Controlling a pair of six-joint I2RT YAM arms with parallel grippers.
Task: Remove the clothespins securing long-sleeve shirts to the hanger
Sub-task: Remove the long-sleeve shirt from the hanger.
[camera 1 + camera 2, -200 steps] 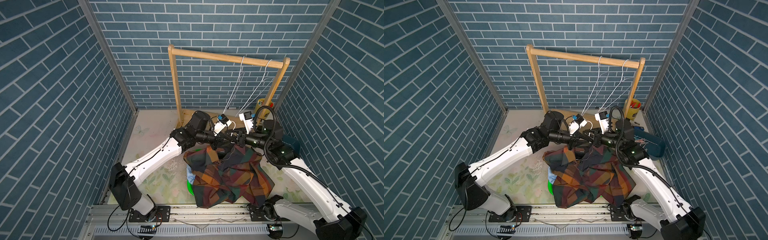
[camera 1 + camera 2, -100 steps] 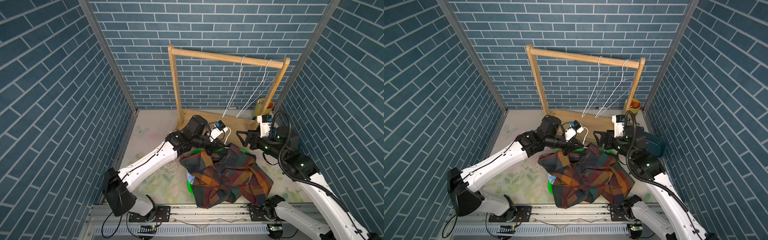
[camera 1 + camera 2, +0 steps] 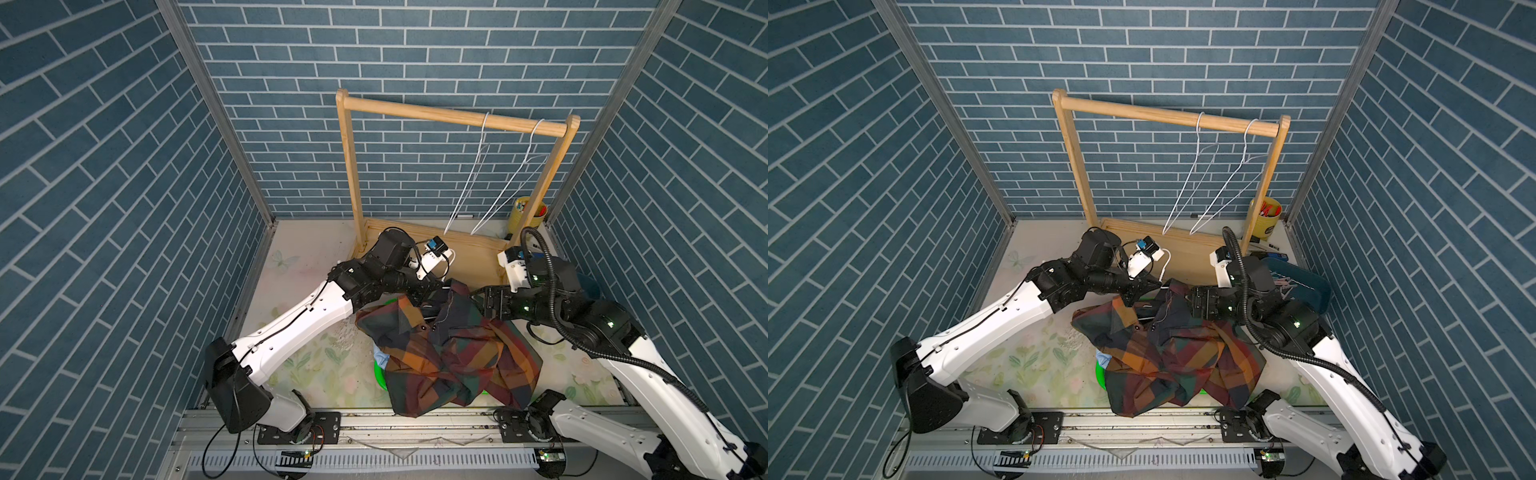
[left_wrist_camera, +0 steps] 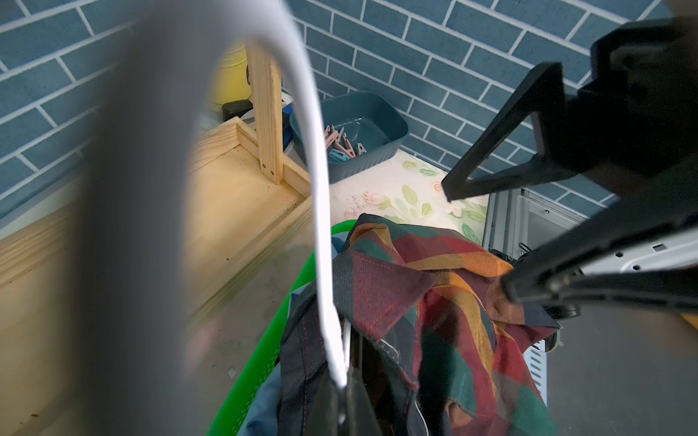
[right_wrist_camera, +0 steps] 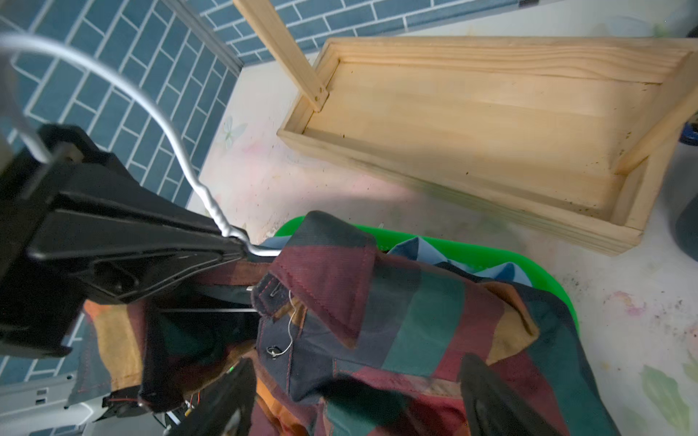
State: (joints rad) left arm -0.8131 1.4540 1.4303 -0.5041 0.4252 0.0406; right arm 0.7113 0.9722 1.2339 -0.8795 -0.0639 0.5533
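Left end effector (image 5: pixel 236 247) is clenched on the twisted neck of the white wire hanger (image 5: pixel 177 145), with the dark plaid collared shirt (image 3: pixel 449 353) slumped over a green plastic basket (image 3: pixel 379 376). Right end effector (image 3: pixel 476 305) is released, jaws wide over the fabric. Pink and teal plastic clothespins (image 4: pixel 340 145) sit in the blue-grey bin (image 4: pixel 393 124).

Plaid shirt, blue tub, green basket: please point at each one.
plaid shirt (image 3: pixel 449 357), in a top view, crumpled middle
blue tub (image 4: pixel 372 161), left wrist view, outer wall
green basket (image 4: pixel 264 358), left wrist view, rim
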